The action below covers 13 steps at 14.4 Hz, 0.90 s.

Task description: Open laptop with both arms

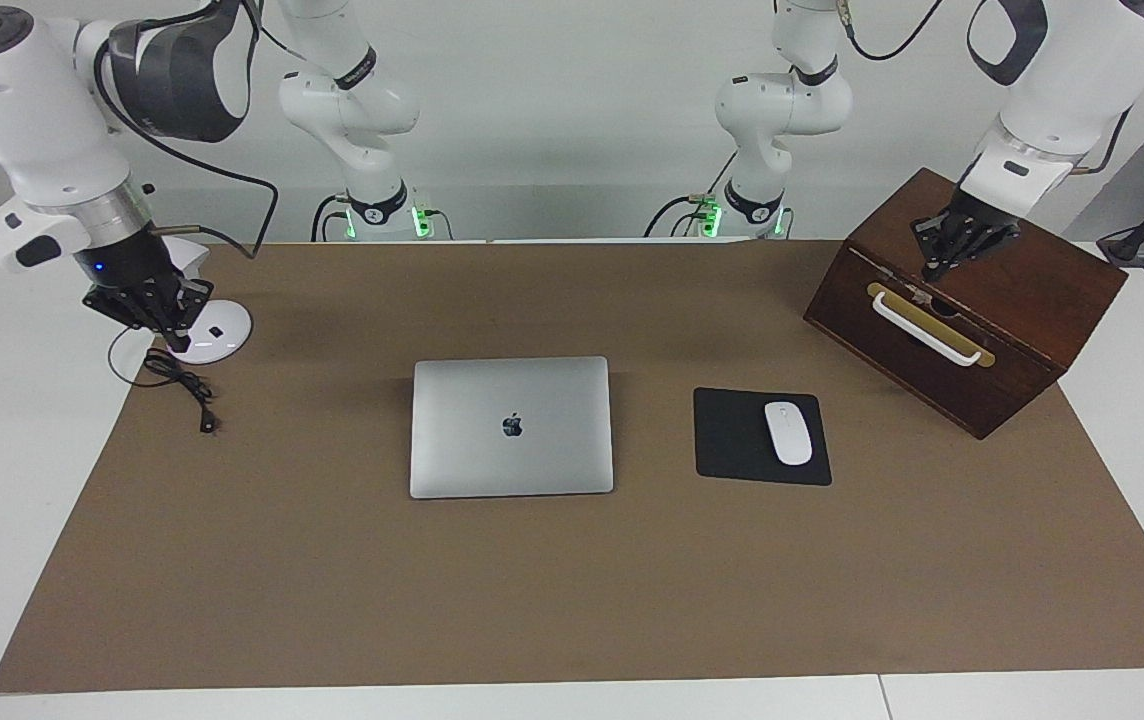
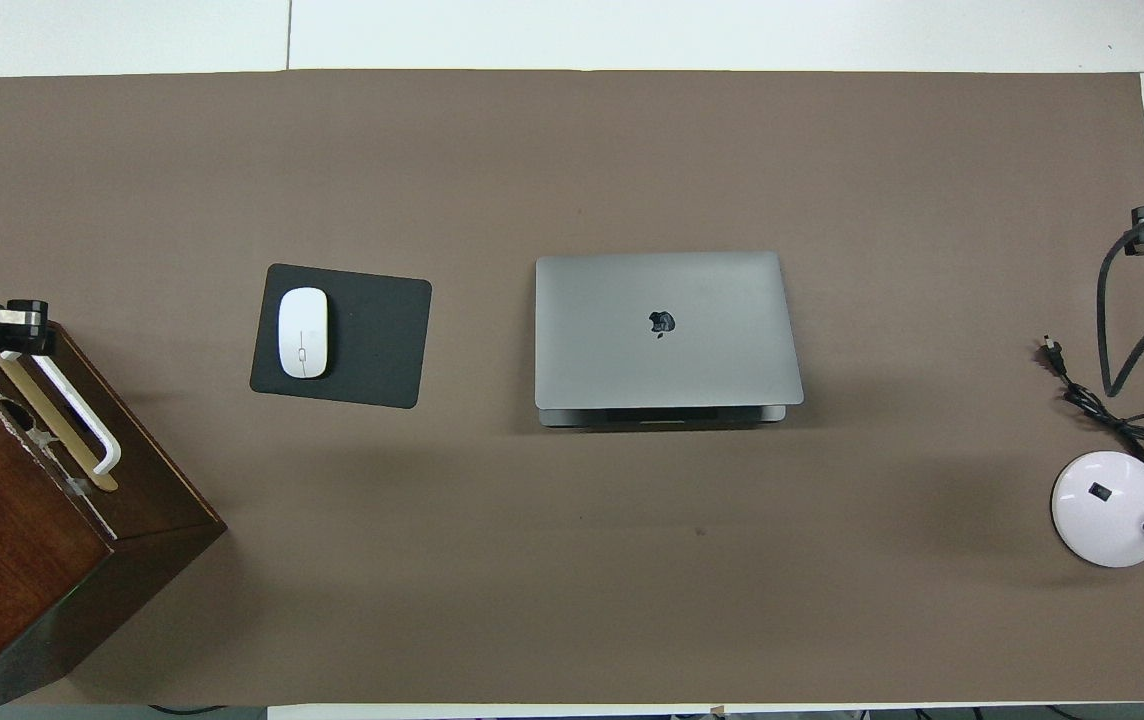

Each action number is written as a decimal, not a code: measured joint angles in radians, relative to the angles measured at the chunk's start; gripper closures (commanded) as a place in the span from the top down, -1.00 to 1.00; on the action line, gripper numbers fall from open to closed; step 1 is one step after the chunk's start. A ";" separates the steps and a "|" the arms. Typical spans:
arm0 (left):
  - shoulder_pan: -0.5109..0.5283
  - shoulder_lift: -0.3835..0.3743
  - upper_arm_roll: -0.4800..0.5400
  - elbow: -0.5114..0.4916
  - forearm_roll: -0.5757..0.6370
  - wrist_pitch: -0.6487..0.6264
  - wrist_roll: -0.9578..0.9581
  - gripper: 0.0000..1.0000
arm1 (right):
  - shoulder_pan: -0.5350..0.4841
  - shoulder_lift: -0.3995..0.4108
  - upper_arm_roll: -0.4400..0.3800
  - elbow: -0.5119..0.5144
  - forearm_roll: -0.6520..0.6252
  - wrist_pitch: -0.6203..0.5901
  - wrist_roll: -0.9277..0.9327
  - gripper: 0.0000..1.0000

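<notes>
Laptop (image 1: 512,427): silver-grey, lid slightly ajar, logo up, lying at the middle of the brown mat (image 1: 572,590), square to the table edges. We judge this placing leaves each arm an equal reach; the slim gap at the edge nearer the robots, seen from overhead, is likely where the lid lifts. No step of the opening is begun.

Mouse pad (image 1: 732,440): black, beside the laptop toward the left arm's end, bearing a white mouse (image 1: 788,433).

Wooden box (image 1: 972,300): dark, white handle (image 1: 927,330), at the left arm's end.

Lamp base (image 1: 214,333): white, round, with loose black cable (image 1: 182,385), at the right arm's end.

Left gripper (image 1: 942,262): waits over the box, holding nothing; its fingers are shut.

Right gripper (image 1: 167,322): waits over the lamp base, holding nothing; fingers likewise shut.
</notes>
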 measured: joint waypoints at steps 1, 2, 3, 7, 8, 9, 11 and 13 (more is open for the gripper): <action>0.000 -0.015 -0.003 -0.043 -0.003 0.050 0.000 -1.00 | 0.000 0.000 0.000 0.000 0.000 0.000 0.000 -1.00; -0.001 -0.032 -0.005 -0.088 -0.009 0.099 0.000 -1.00 | 0.000 0.000 0.000 0.000 0.000 0.000 0.000 -1.00; -0.007 -0.051 -0.006 -0.135 -0.014 0.150 0.001 -1.00 | 0.000 0.000 0.000 -0.001 0.000 0.000 0.000 -1.00; -0.058 -0.122 -0.008 -0.303 -0.020 0.344 0.001 -1.00 | 0.001 0.008 0.001 -0.004 0.000 0.013 0.000 -1.00; -0.073 -0.139 -0.009 -0.345 -0.021 0.396 0.001 -1.00 | 0.001 0.013 0.001 -0.004 0.000 0.020 0.003 -1.00; -0.090 -0.157 -0.009 -0.391 -0.023 0.451 0.001 -1.00 | 0.001 0.019 0.002 -0.004 0.000 0.025 0.011 -1.00; -0.128 -0.194 -0.009 -0.475 -0.027 0.534 0.001 -1.00 | 0.002 0.029 0.005 -0.004 0.000 0.033 0.026 -1.00; -0.172 -0.230 -0.011 -0.549 -0.028 0.598 0.001 -1.00 | 0.002 0.035 0.006 -0.004 0.000 0.041 0.030 -1.00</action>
